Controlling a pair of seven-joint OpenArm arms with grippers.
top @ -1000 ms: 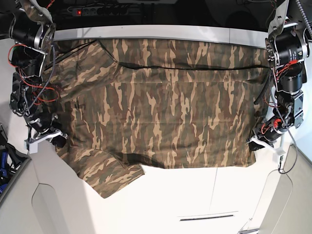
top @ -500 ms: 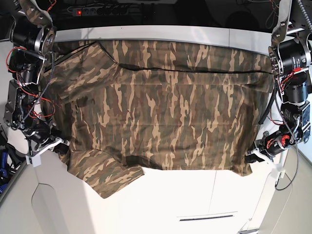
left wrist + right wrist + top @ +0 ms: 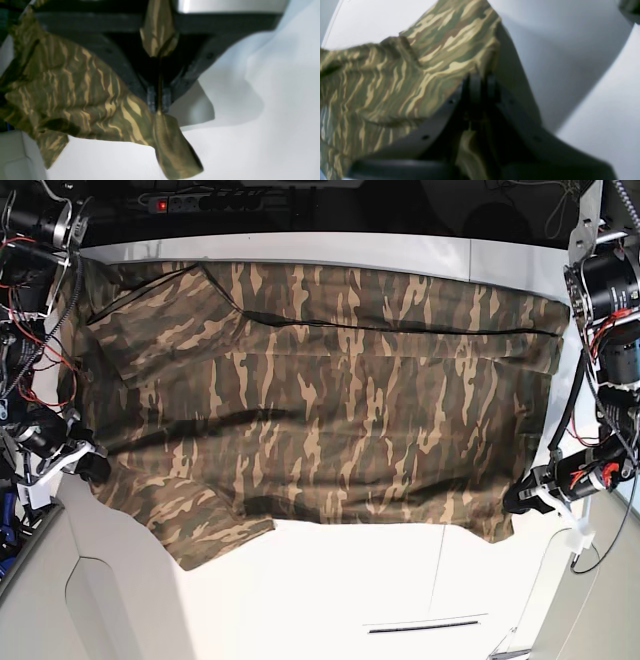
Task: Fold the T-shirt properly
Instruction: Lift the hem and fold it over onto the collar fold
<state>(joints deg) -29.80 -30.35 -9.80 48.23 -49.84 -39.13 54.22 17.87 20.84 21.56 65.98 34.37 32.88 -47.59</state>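
The camouflage T-shirt (image 3: 320, 400) lies spread wide across the white table (image 3: 350, 580), its far part folded over along a dark seam. At the base view's right, my left gripper (image 3: 520, 498) is shut on the shirt's near hem corner. The left wrist view shows that gripper (image 3: 159, 103) pinching cloth (image 3: 82, 100), with a flap hanging below the tips. At the base view's left, my right gripper (image 3: 92, 465) is shut on the shirt's edge by the near sleeve. In the right wrist view its tips (image 3: 480, 80) clamp the fabric (image 3: 382, 82).
A power strip (image 3: 160, 202) with a red light sits behind the table's far edge. The near table has panel seams and a narrow slot (image 3: 425, 625). Arm bodies and loose red wires stand at both side edges.
Both grippers rose, the right one also shifting slightly toward the base view's left edge, still holding the cloth. The shirt is pulled wider and flatter, and the near sleeve slid left.
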